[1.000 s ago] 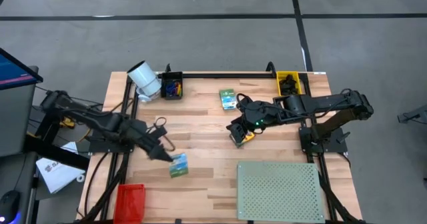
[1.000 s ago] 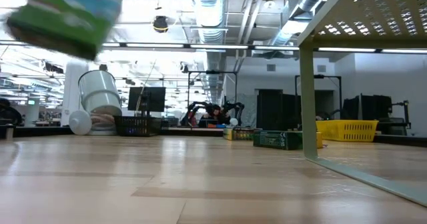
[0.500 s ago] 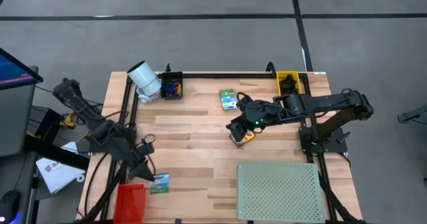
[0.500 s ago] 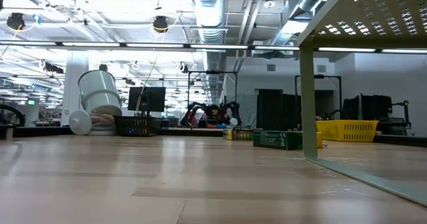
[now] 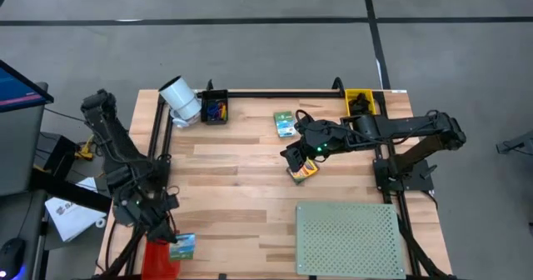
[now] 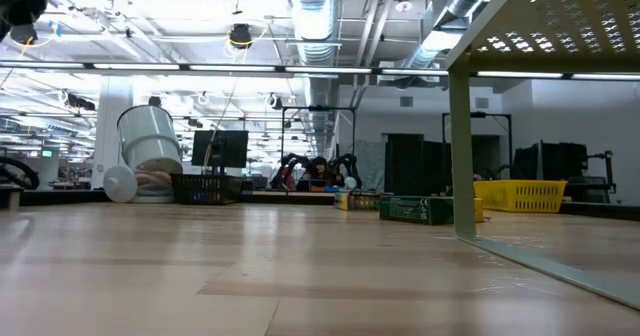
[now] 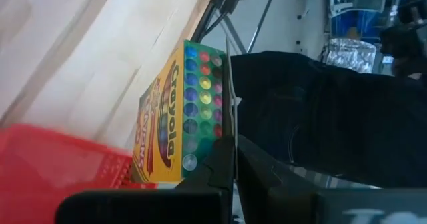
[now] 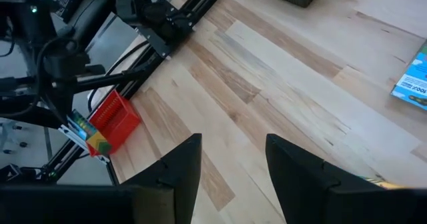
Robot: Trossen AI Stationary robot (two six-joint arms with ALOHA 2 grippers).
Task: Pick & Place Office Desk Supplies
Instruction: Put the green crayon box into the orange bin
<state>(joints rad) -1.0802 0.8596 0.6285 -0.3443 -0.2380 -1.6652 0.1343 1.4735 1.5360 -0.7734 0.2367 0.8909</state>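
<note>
Now that your left gripper (image 5: 173,245), clamped on the Crayola box (image 7: 179,114), has swung over the red bin (image 5: 158,252), release; right gripper (image 8: 230,159) waits apart.

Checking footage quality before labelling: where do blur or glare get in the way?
Left wrist view: the Crayola crayon box is readable, the red bin beside it blurred. Low view: bright ceiling lights glare, and a dark blurred shape sits in the top-left corner. High view: evenly lit and sharp.

1. Crayola crayon box (image 7: 179,121), yellow and green, rows of coloured dots, held against a dark finger (image 7: 223,164)
2. Red basket (image 7: 57,161), just beside the box
3. Wooden table (image 7: 80,57)
</note>
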